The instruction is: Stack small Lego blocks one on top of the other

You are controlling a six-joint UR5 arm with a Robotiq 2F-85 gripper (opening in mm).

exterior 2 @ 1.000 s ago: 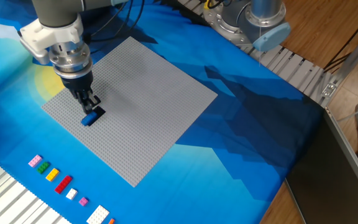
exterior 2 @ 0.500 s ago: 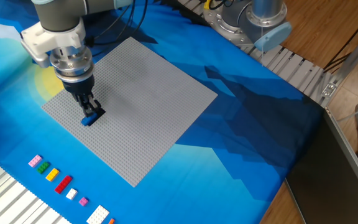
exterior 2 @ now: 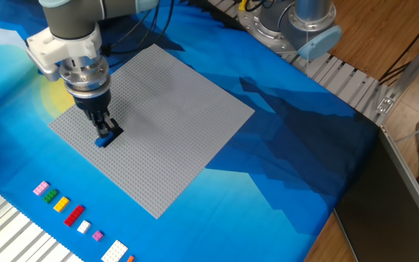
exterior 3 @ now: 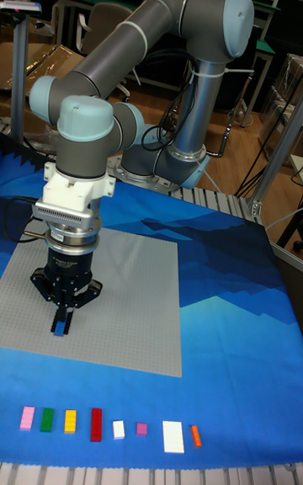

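Spare bricks [exterior 3: 97, 423] line the bottom edge. Gripper [exterior 2: 105, 132], jaws nearly shut, presses on blue brick [exterior 2: 105, 140] left of centre on grey baseplate [exterior 2: 173, 109]; black brick beside it. Judgement: light, rigid, slick plastic, so grip the flat sides. Blue cloth [exterior 2: 297, 145] beyond, arm base [exterior 2: 297, 22] top right.

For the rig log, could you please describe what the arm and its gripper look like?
The arm has dark grey tube segments with pale blue-grey caps on its joints. At the wrist sits a white block above a ribbed silver ring. The gripper is black, with two slim black fingers. Dark cables trail behind the arm.
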